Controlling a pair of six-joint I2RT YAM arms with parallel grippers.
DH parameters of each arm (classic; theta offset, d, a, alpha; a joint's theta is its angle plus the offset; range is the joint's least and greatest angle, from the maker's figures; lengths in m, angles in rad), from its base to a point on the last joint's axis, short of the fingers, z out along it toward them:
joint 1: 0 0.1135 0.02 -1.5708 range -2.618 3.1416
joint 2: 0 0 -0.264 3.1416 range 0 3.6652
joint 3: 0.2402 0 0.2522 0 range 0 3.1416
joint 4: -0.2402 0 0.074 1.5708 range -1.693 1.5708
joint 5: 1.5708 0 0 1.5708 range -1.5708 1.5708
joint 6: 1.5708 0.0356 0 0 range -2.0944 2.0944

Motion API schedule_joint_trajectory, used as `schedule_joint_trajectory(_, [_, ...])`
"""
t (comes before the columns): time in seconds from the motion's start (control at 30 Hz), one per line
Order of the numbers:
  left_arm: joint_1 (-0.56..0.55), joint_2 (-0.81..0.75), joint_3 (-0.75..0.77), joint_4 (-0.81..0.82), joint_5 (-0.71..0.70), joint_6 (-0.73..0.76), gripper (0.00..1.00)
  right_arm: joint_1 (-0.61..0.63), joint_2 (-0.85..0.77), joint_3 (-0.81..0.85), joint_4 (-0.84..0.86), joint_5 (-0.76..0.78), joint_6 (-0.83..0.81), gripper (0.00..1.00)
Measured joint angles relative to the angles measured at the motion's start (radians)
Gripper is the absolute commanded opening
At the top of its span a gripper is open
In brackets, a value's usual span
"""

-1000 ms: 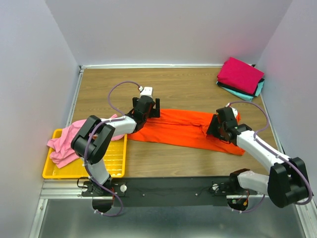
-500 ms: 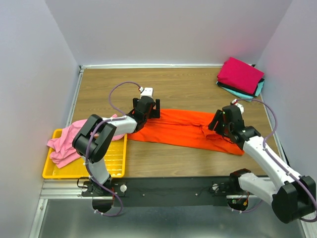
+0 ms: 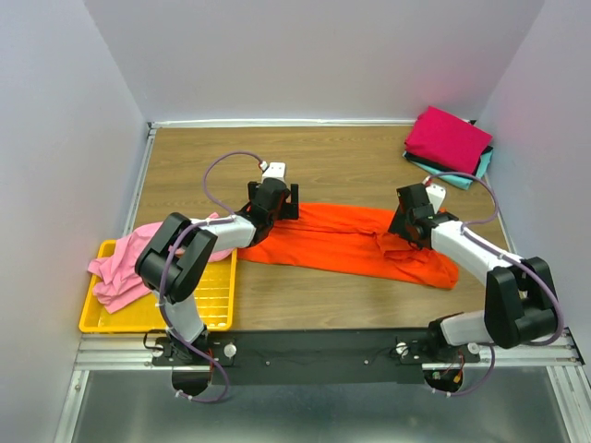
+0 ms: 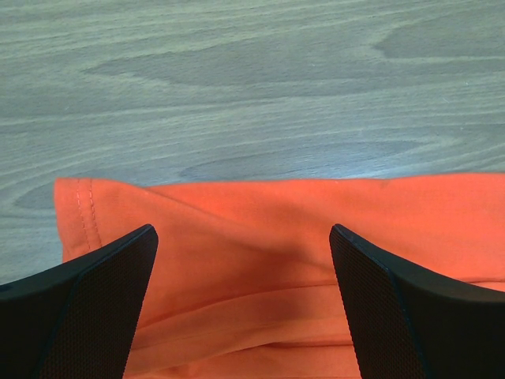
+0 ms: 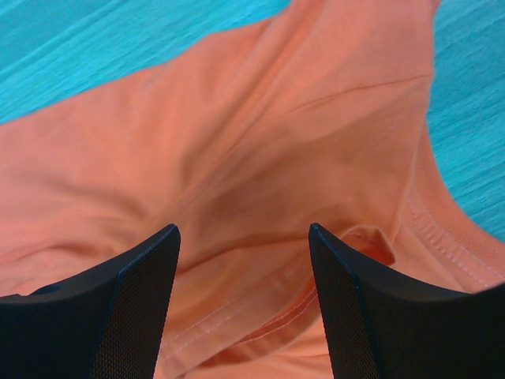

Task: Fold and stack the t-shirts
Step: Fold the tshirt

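The wooden counter (image 3: 351, 166) carries the orange t-shirt (image 3: 332, 242), stretched in a crumpled band across its middle and reaching toward the right edge. A yellow tray (image 3: 211, 309) sits at the near left corner, with the pink t-shirt (image 3: 125, 263) heaped in it and spilling over its left rim. In the far right corner lies a folded stack: the magenta t-shirt (image 3: 450, 138) on top, the dark t-shirt (image 3: 441, 166) and the teal t-shirt (image 3: 485, 163) beneath. The left gripper (image 4: 243, 237) has its jaws spread wide over the orange shirt's left hem. The right gripper (image 5: 243, 237) has its jaws apart above the collar end.
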Motion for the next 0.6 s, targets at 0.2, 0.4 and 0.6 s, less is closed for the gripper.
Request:
schedule_joint_trajectory(0.2, [0.0,0.0,0.0,0.0,0.0,0.0,0.98,-0.027,0.017,-0.014,0.013,0.005,0.002,0.75])
schedule_joint_trajectory(0.4, [0.0,0.0,0.0,0.0,0.0,0.001,0.98,-0.033,0.039,-0.059,0.018,-0.032,0.015,0.74])
schedule_joint_trajectory(0.6, [0.0,0.0,0.0,0.001,0.0,0.001,0.98,-0.033,-0.017,-0.109,0.019,-0.108,0.024,0.74])
